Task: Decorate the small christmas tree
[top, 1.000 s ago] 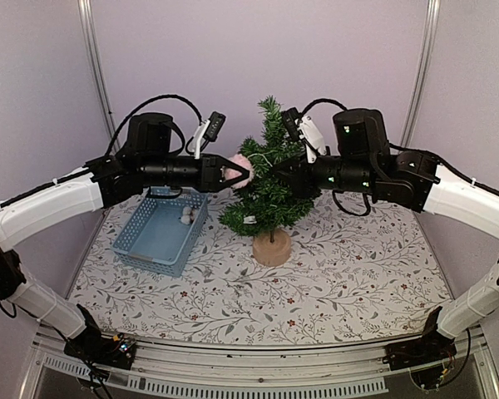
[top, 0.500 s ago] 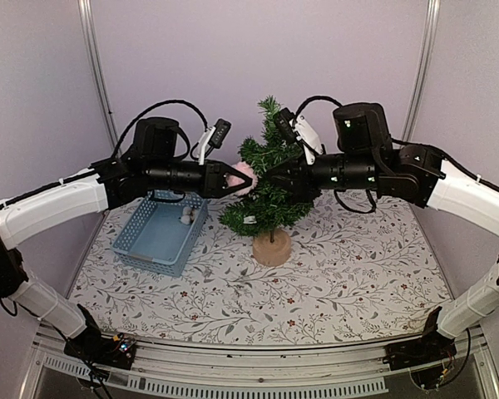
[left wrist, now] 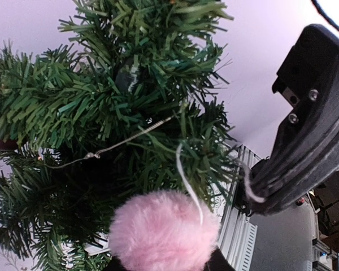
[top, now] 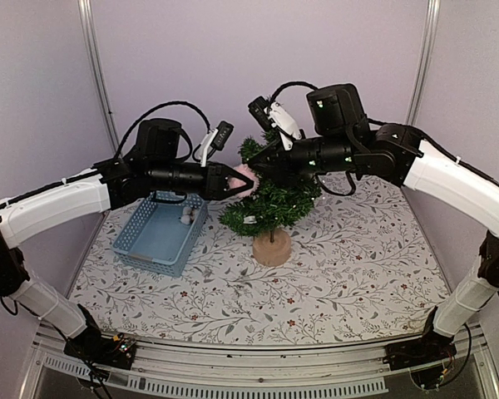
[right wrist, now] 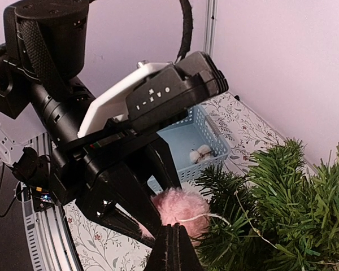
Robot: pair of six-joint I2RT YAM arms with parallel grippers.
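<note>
The tree (top: pixel 274 195) stands upright near the middle of the worktop (top: pixel 358 266). The left gripper (top: pixel 235 179) reaches in from the tree's left. Its jaws grasp a pink pompom (top: pixel 245 176), which touches the tips of the tree's upper left branches. The right gripper (right wrist: pixel 172 228) comes in from the tree's right, across its upper part. Its jaws are clenched just beside the pompom, and a white thread (left wrist: pixel 187 180) from the pompom is pinched at their tip. A blue basket (top: pixel 141 241) sits left of the tree with small white bits (top: pixel 185 218) inside.
</note>
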